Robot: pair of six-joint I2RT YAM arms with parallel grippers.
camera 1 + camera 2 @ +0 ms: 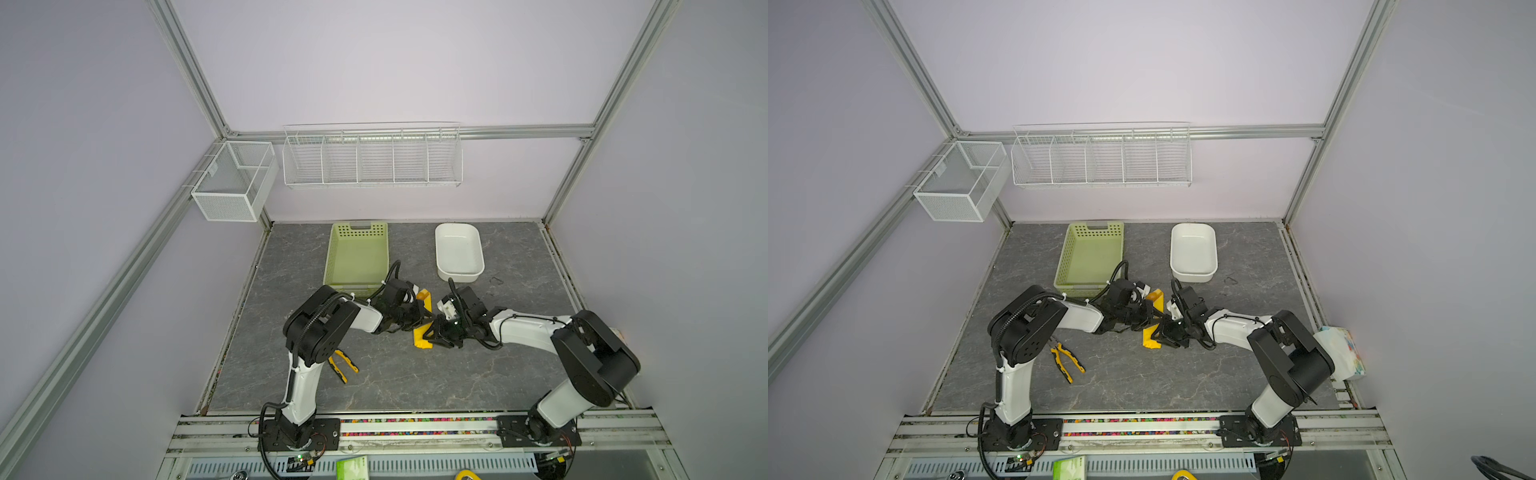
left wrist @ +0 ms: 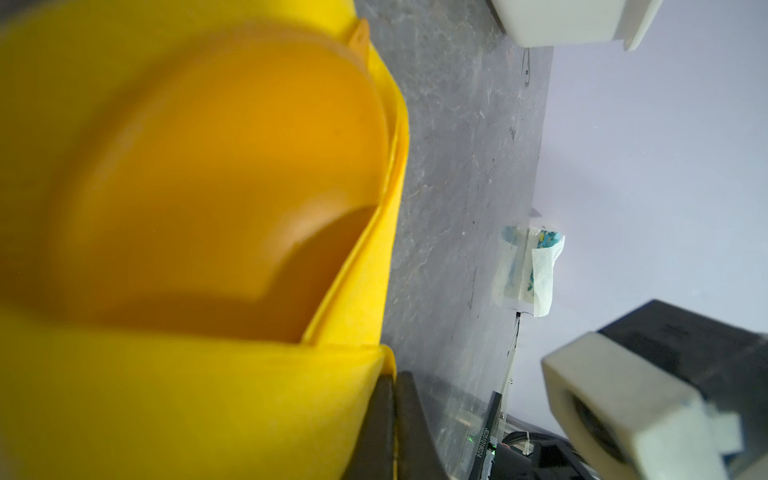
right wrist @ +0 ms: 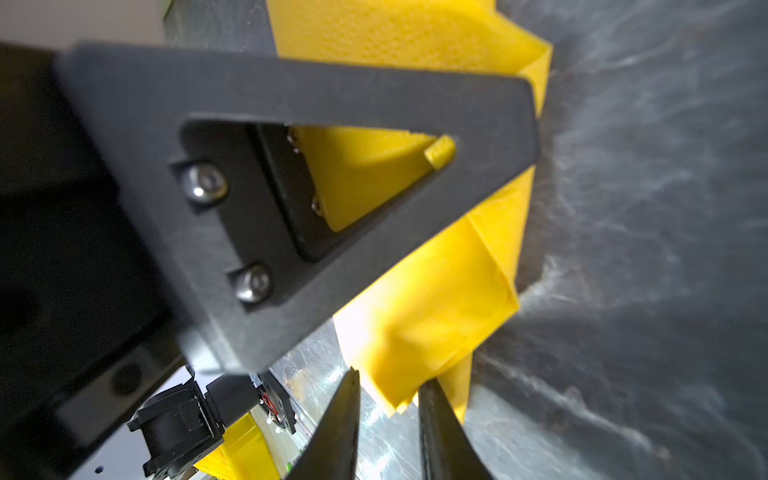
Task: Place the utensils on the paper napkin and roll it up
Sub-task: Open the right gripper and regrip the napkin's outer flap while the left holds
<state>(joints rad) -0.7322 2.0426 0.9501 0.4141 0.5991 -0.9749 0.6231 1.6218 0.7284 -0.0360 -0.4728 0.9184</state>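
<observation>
The bright yellow paper napkin (image 1: pixel 422 337) lies folded and partly rolled mid-table between both grippers in both top views. An orange utensil end (image 1: pixel 422 296) sticks out of its far end. In the left wrist view the orange spoon bowl (image 2: pixel 232 166) sits inside the curled napkin (image 2: pixel 208 407). My left gripper (image 2: pixel 395 382) is shut, with a thin napkin edge pinched between its fingers. My right gripper (image 3: pixel 388 415) is open by a narrow gap at the napkin's near corner (image 3: pixel 436 299), which touches one finger. The second utensil is hidden.
A pale green perforated basket (image 1: pixel 357 257) and a white tub (image 1: pixel 459 251) stand at the back. Yellow-and-black pliers (image 1: pixel 345 365) lie by the left arm. A tissue pack (image 1: pixel 1343 353) sits at the right edge. Wire baskets (image 1: pixel 372 160) hang on the back wall.
</observation>
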